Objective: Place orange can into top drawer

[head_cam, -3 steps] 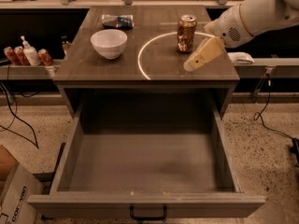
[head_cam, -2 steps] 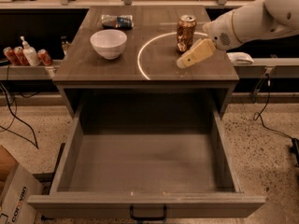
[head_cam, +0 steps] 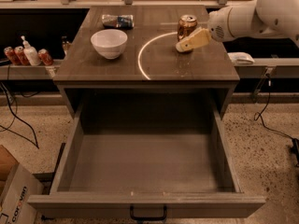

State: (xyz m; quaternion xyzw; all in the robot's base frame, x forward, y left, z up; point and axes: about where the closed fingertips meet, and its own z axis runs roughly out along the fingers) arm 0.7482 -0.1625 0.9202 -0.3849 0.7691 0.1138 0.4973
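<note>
Speckled terrazzo floor [head_cam: 261,153], dark wooden table [head_cam: 187,71], side shelf [head_cam: 28,72], cardboard box [head_cam: 14,195], dim warm light

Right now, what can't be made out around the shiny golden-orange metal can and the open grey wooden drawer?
Camera view:
- The gripper covers the orange can's lower part; contact unclear.
- The right edge cuts off the white arm.

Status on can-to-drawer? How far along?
Done: top drawer is pulled open, nothing in it. In hand: gripper is beside the orange can, which stands on the tabletop, not yet lifted. Left: grasp, lift, set it in the drawer.
</note>
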